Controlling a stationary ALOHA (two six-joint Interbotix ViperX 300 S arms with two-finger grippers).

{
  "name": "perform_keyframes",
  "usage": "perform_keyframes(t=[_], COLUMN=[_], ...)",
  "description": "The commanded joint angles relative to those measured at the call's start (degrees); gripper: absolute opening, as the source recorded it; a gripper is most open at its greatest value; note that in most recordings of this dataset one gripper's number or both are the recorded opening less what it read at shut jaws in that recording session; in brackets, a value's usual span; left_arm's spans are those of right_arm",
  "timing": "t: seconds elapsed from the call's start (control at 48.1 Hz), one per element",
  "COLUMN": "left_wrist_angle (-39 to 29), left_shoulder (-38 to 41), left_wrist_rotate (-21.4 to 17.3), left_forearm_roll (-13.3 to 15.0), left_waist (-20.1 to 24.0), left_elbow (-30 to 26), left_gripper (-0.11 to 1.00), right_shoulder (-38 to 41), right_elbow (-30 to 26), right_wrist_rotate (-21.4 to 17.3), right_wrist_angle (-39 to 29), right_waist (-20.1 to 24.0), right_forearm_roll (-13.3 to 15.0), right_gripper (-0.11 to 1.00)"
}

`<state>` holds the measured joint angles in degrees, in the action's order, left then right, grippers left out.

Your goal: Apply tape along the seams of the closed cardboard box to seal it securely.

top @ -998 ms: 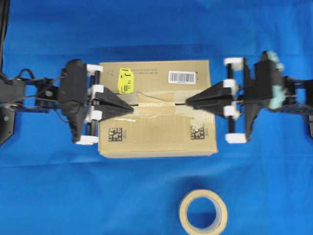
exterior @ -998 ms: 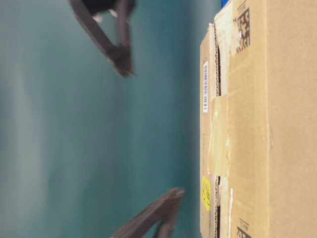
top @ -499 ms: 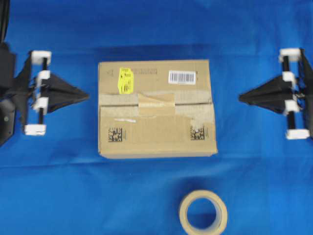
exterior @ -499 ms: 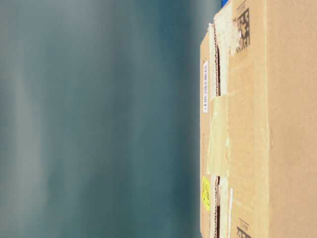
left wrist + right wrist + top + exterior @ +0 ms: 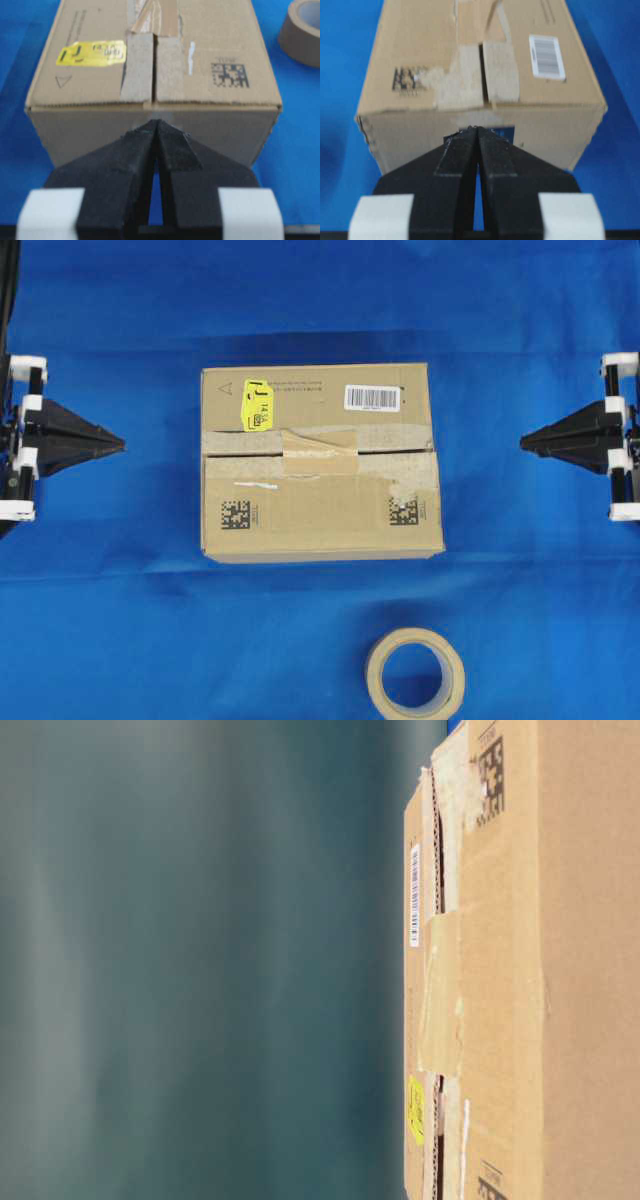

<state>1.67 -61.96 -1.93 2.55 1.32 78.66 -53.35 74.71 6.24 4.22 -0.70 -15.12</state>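
my left gripper [image 5: 118, 444] sits at the left edge of the blue table cloth [image 5: 320, 620], jaws pressed together with nothing between them, tip aimed at the cardboard box [image 5: 320, 515] but well clear of it. the right gripper [image 5: 526, 443] mirrors it at the right edge, jaws together and empty too.

the box sits mid-table, flaps down. the seam [image 5: 395, 451] runs across its top, and a short piece of tape [image 5: 320, 451] already lies over its middle; on both sides of that piece the seam looks bare, flanked by pale torn residue [image 5: 240, 443].

handling, as i judge it: the box is stiff and light, and could slide on the cloth if pushed from one side, so brace both ends. tape is thin, floppy and sticky; take it by a free edge only. the tape roll [image 5: 415, 676] waits near the front edge, rigid, best pinched through its wall.
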Motion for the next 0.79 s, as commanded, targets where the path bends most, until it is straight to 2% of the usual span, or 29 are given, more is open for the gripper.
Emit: perform_keyframes(t=[0.0, 0.769], left_wrist_angle=[0.4, 0.5], left_shoulder=[-0.5, -0.4], left_wrist_rotate=[0.1, 0.1], left_forearm_roll=[-0.1, -0.2], left_waist=[0.1, 0.1], left_elbow=[0.2, 1.0], left_gripper=[0.0, 0.0], right_shoulder=[0.9, 1.8], right_elbow=[0.0, 0.7], right_wrist_rotate=[-0.1, -0.1], right_wrist_angle=[0.5, 2.0], right_waist=[-0.1, -0.1], right_forearm_roll=[0.0, 0.0], right_gripper=[0.0, 0.0])
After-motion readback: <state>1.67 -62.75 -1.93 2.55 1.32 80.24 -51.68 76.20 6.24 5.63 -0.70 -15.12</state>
